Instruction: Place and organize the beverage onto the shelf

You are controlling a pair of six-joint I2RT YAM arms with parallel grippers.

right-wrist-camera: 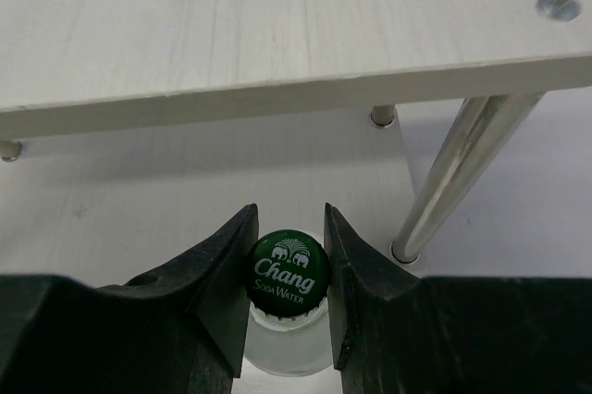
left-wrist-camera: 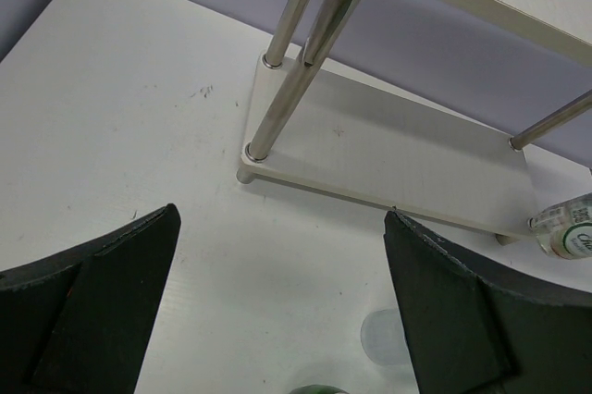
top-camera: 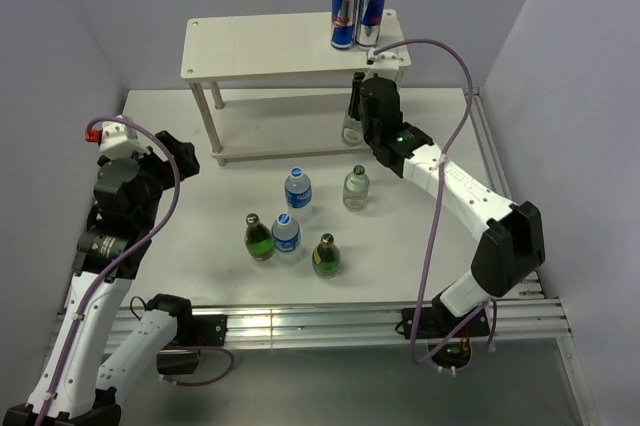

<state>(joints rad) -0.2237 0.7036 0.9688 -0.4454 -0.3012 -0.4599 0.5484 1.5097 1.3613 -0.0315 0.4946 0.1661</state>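
Six bottles in view. Five upright on the table [top-camera: 380, 236], near side of the shelf [top-camera: 260, 46]: a blue-labelled bottle [top-camera: 298, 189] and a pale bottle [top-camera: 356, 187] in the far row; a green bottle [top-camera: 259, 237], a second blue-labelled bottle [top-camera: 286, 233] just beside it on the right, and a second green bottle [top-camera: 326, 256] further right in the near row. Sixth, the held pale bottle [right-wrist-camera: 287, 348], at the right end of the shelf, just left of the near right leg [right-wrist-camera: 449, 181] and below the edge of the top board [right-wrist-camera: 277, 33]. Clamped on its green cap [right-wrist-camera: 289, 269], one finger on each side: the right end effector [right-wrist-camera: 288, 227]. Cannot tell whether the bottle's base rests on the lower board [left-wrist-camera: 407, 153] or hangs above it. Spread wide and holding nothing, above the table to the left of the shelf and the bottles: the left end effector [left-wrist-camera: 282, 311]. Two blue-and-silver cans [top-camera: 357, 14] side by side at the right end of the top board.
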